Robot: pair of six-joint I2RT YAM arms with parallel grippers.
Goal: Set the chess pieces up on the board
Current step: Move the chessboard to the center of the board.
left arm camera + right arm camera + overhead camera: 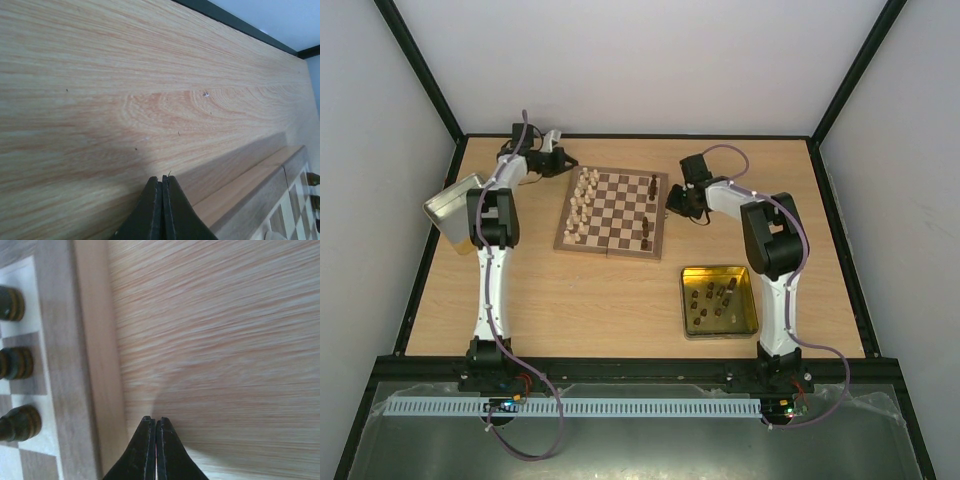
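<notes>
Left gripper (pixel 162 178) and right gripper (pixel 153 419) each had jaws pressed together on nothing, low over the table (pixel 620 300), flanking the board (pixel 615 207): left just off its left edge, right just beside its right edge. Board lay toward the far side, yellow tin (pixel 720 270) nearer the right arm's base. Cream chess pieces (pixel 582 205) filled the board's left columns; a few dark pieces (pixel 651 185) stood along its right, more in the tin.
</notes>
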